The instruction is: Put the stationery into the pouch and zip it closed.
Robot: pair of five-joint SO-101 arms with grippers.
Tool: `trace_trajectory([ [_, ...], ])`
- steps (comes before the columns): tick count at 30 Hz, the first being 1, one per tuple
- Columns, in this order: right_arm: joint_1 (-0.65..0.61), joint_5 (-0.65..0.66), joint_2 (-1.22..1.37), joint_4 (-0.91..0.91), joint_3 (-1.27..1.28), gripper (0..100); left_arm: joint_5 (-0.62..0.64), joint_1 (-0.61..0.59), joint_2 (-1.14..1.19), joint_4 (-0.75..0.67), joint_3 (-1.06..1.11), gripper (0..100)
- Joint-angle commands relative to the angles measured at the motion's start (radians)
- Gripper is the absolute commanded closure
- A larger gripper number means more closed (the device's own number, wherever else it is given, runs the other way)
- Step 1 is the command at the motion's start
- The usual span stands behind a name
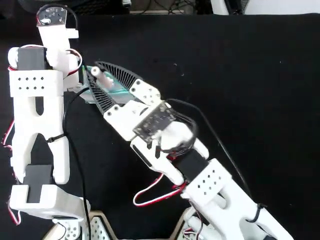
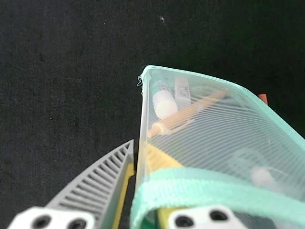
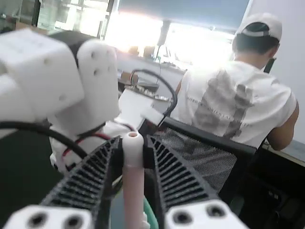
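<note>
The high camera looks straight down on the black worktop (image 1: 250,75). The left wrist camera faces down, close on the pouch (image 2: 214,143). The right wrist camera tilts up past its pincer (image 3: 133,139) and pen (image 3: 134,181) into the room. The high view shares pouch and pen.

**Legible text: one word.** You can read "ORIENTAL" on the back of the person's white shirt in the right wrist view. The pale label (image 2: 181,88) on an item inside the mesh pouch (image 2: 228,143) bears marks (blurred behind the netting) that you cannot make out. Any marking on the circuit board (image 1: 154,121) at the right arm's wrist is too small to tell.
</note>
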Motion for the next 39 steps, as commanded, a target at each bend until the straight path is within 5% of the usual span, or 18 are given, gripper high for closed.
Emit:
trace_trajectory([
  [1,0.037,-0.006,0.012,-0.014,0.042,98.6,0.008,-0.022,0.057,-0.003,0.073,97],
  [4,0.055,-0.006,0.013,0.117,0.045,96.6,0.008,-0.022,0.057,-0.003,0.073,97],
  [9,0.009,-0.011,0.013,0.477,-0.162,78.4,0.008,-0.018,0.057,-0.005,0.073,97],
  [18,0.060,-0.008,-0.076,0.838,-0.542,79.3,0.008,-0.024,0.057,-0.005,0.073,97],
  [27,0.546,-0.147,-0.067,0.990,-0.374,86.1,0.008,-0.019,0.057,-0.005,0.073,97],
  [32,0.534,-0.167,0.173,0.985,-0.216,79.7,0.008,-0.022,0.057,-0.005,0.073,97],
  [39,0.417,-0.157,0.576,0.942,-0.302,77.9,0.008,-0.024,0.057,-0.003,0.073,97],
])
